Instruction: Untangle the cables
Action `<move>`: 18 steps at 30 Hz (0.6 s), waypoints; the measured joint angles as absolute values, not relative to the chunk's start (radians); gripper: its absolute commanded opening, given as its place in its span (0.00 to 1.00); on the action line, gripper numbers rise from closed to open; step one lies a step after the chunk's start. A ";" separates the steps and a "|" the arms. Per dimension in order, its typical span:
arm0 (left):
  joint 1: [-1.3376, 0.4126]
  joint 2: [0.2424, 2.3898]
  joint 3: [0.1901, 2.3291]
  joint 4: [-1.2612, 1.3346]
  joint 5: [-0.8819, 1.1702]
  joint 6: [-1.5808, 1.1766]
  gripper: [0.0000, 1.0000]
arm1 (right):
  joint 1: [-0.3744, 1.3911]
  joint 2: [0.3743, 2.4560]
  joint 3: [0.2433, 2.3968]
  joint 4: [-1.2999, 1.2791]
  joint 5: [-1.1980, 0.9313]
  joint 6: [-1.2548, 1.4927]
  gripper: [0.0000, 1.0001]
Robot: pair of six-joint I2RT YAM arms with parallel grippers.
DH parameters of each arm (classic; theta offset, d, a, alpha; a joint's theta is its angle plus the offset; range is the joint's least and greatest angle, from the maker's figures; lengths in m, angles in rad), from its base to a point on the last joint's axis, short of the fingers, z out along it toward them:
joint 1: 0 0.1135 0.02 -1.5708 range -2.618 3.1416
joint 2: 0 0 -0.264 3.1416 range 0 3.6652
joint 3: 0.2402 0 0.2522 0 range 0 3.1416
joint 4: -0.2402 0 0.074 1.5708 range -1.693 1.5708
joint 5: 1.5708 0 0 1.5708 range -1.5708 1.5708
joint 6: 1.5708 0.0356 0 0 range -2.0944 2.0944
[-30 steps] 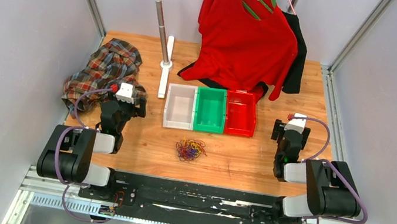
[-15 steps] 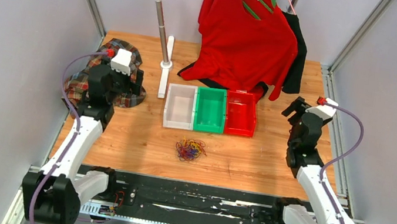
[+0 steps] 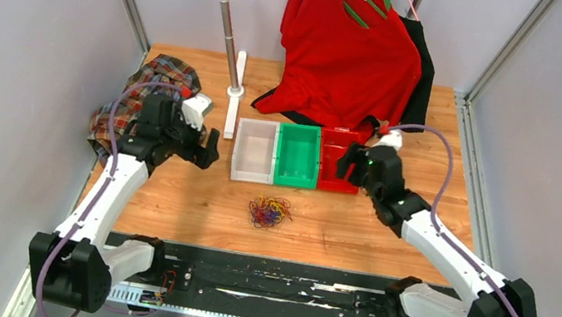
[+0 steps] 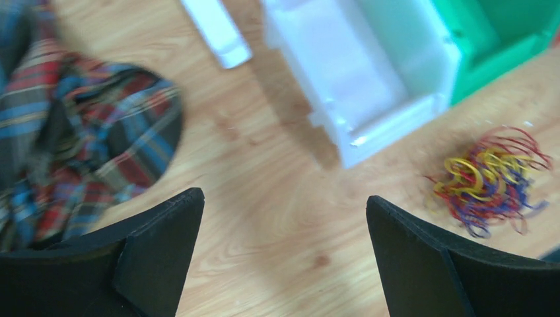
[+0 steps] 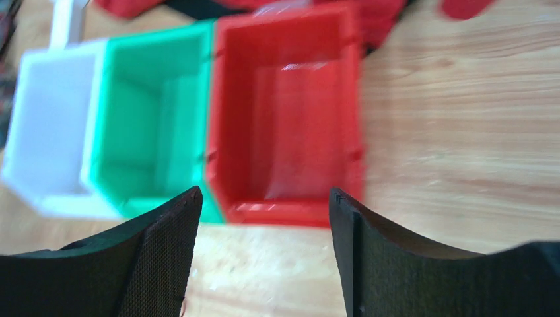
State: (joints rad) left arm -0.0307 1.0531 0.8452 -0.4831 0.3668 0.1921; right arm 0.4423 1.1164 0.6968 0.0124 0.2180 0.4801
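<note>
Between the fingers (image 4: pixel 158 251) of our left gripper (image 4: pixel 284 205), which stand wide apart on nothing, we see only bare table (image 4: pixel 264 198). That gripper hovers over the wood just left of the white bin (image 3: pixel 255 150), with plaid cloth (image 3: pixel 149 88) behind and left of it. Our right gripper (image 5: pixel 264 198) is spread less wide and empty, and it hangs over the near edge of the red bin (image 5: pixel 284 112). The green bin (image 5: pixel 152 112) sits between the white and red ones, and the three touch in a row.

We find the cables (image 3: pixel 270 211) lying on the table on the near side of that row, in front of the seam between the white and green bins and apart from both. Neither gripper touches them; they rest between the two arms, closer to the left gripper. The clump has no clear heading. From above it looks nearly round, slightly wider across the table than deep, with red, yellow and purple loops splaying every way. A red shirt (image 3: pixel 344 50) hangs behind the bins.
</note>
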 measured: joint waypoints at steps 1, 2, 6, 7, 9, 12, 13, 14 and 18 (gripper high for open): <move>-0.053 1.060 0.845 -0.492 0.377 0.192 0.98 | 0.500 1.110 0.697 0.004 0.223 0.474 0.67; -0.089 1.064 0.845 -0.500 0.383 0.192 0.98 | 0.557 1.103 0.697 -0.007 0.231 0.470 0.66; -0.248 1.071 0.836 -0.497 0.409 0.195 0.99 | 0.683 1.074 0.693 -0.035 0.258 0.463 0.60; -0.276 1.078 0.834 -0.495 0.416 0.200 1.00 | 0.705 1.066 0.689 -0.038 0.263 0.463 0.60; -0.319 1.104 0.832 -0.489 0.432 0.212 0.98 | 0.740 1.048 0.675 -0.042 0.263 0.464 0.58; -0.358 1.170 0.830 -0.474 0.463 0.233 0.92 | 0.777 1.028 0.648 -0.054 0.261 0.471 0.56; -0.370 1.205 0.830 -0.469 0.475 0.240 0.90 | 0.789 1.023 0.638 -0.062 0.261 0.476 0.55; -0.379 1.229 0.830 -0.467 0.484 0.240 0.88 | 0.800 1.021 0.631 -0.068 0.263 0.480 0.55; -0.422 1.323 0.830 -0.449 0.504 0.212 0.83 | 0.843 1.003 0.606 -0.110 0.281 0.510 0.53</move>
